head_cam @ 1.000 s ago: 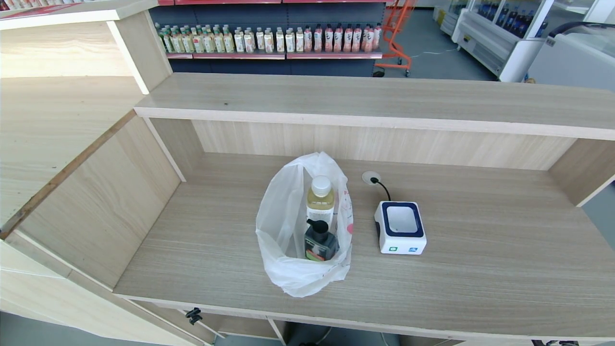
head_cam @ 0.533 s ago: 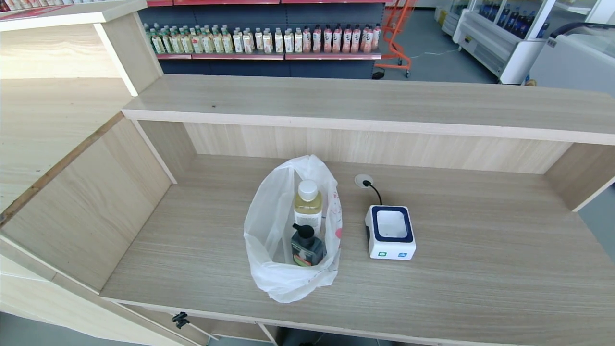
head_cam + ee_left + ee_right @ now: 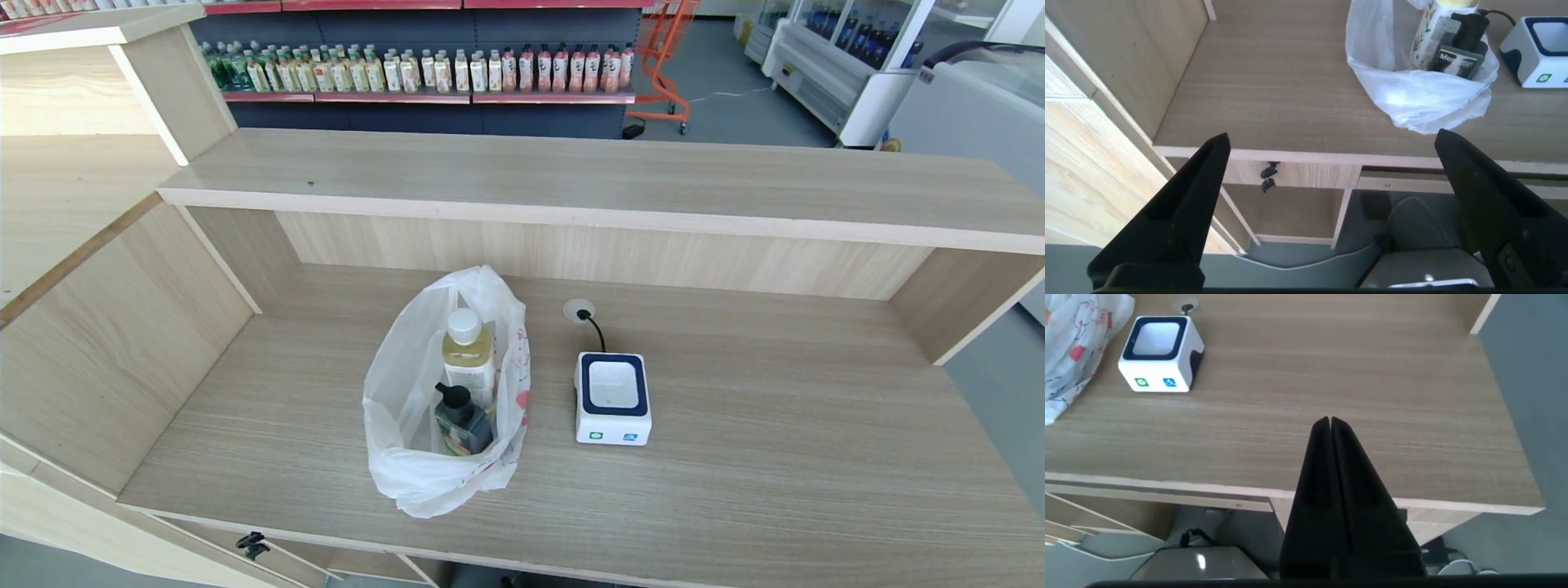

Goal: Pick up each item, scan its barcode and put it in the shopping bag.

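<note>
- The shopping bag (image 3: 445, 425), white and translucent, is standing open-mouthed on the tabletop (image 3: 775, 457), left of centre.
- A pale yellow drink bottle (image 3: 468, 355) with a white cap is standing upright inside the bag, toward its far side.
- A dark pump bottle (image 3: 463, 418) is standing in the bag directly in front of the drink bottle and appears to be touching it.
- The barcode scanner (image 3: 612, 398), a white box with a dark blue frame around its window, is sitting just beside the bag on its right, apart from the plastic.
- A black cable (image 3: 594, 331) is running from the back of the scanner to a round port in the tabletop.
- The left gripper (image 3: 1333, 140) is hovering off the near edge of the tabletop, apart from the bag; its jaws are spread wide and are holding nothing.
- The right gripper (image 3: 1328, 423) is hovering at the near edge, well apart from the scanner; its jaws are pressed together with nothing between them.
- Rows of bottles are lining a store shelf (image 3: 408, 96) beyond the counter.
</note>
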Robot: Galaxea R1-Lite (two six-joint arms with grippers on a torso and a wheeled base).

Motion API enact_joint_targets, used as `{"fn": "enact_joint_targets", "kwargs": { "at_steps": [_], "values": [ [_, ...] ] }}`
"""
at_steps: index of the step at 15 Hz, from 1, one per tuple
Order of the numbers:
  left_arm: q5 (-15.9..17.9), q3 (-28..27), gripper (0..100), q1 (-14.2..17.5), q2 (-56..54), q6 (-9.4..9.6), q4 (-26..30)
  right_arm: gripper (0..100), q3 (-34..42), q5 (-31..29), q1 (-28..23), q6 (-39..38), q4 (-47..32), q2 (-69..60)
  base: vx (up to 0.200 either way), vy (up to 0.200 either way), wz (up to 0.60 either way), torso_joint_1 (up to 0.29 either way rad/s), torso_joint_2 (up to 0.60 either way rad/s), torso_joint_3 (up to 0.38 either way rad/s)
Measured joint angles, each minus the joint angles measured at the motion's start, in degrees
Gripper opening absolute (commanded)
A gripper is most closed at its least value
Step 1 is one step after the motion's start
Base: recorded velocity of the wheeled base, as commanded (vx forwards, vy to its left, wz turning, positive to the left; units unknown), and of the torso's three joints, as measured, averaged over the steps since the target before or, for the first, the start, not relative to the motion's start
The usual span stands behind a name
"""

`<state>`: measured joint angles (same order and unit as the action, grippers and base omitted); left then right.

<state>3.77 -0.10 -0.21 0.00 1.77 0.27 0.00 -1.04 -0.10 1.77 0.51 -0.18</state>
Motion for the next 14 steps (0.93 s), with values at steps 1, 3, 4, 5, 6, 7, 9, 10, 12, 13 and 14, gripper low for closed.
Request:
{"fn": "enact_joint_targets", "kwargs": {
  "at_steps": [1, 3, 4, 5, 6, 7, 9, 10, 12, 13, 14],
  "values": [
    [0.02, 0.00, 100, 0.11, 0.00, 0.00, -0.02, 0, 0.00, -0.02, 0.10, -0.02, -0.05, 0.00, 0.000, 0.000, 0.00, 0.000, 0.00, 0.000],
    [0.02, 0.00, 100, 0.10, 0.00, 0.00, -0.02, 0, 0.00, -0.02, 0.10, -0.02, 0.02, 0.00, 0.000, 0.000, 0.00, 0.000, 0.00, 0.000],
    [0.02, 0.00, 100, 0.07, 0.00, 0.00, 0.02, 0, 0.00, 0.02, 0.02, 0.00, 0.00, 0.00, 0.000, 0.000, 0.00, 0.000, 0.00, 0.000],
    [0.02, 0.00, 100, 0.11, 0.00, 0.00, 0.00, 0, 0.00, -0.02, 0.10, -0.02, 0.00, 0.00, 0.000, 0.000, 0.00, 0.000, 0.00, 0.000],
    [0.02, 0.00, 100, 0.16, 0.00, 0.00, -0.02, 0, 0.00, -0.02, 0.12, -0.02, -0.02, 0.00, 0.000, 0.000, 0.00, 0.000, 0.00, 0.000],
    [0.02, 0.00, 100, 0.10, 0.00, 0.00, 0.00, 0, 0.00, 0.00, 0.10, 0.00, 0.00, 0.00, 0.000, 0.000, 0.00, 0.000, 0.00, 0.000],
    [0.02, 0.00, 100, 0.11, 0.00, 0.00, -0.02, 0, 0.00, -0.02, 0.10, 0.06, -0.02, 0.02, 0.000, 0.000, 0.00, 0.000, 0.00, 0.000],
    [0.02, 0.00, 100, 0.13, 0.00, 0.00, -0.02, 0, 0.00, -0.02, 0.10, 0.06, 0.00, 0.02, 0.000, 0.000, 0.00, 0.000, 0.00, 0.000],
    [0.02, 0.00, 100, 0.11, 0.00, 0.00, -0.02, 0, 0.00, -0.02, 0.10, 0.06, 0.00, 0.02, 0.000, 0.000, 0.00, 0.000, 0.00, 0.000],
    [0.02, 0.00, 100, 0.11, 0.00, -0.02, 0.00, 0, 0.00, -0.02, 0.10, 0.06, 0.00, 0.02, 0.000, 0.000, 0.00, 0.000, 0.00, 0.000],
    [0.02, 0.00, 100, 0.11, 0.00, 0.00, 0.00, 0, 0.00, -0.02, 0.10, 0.11, 0.00, 0.02, 0.000, 0.000, 0.00, 0.000, 0.00, 0.000]
  ]
}}
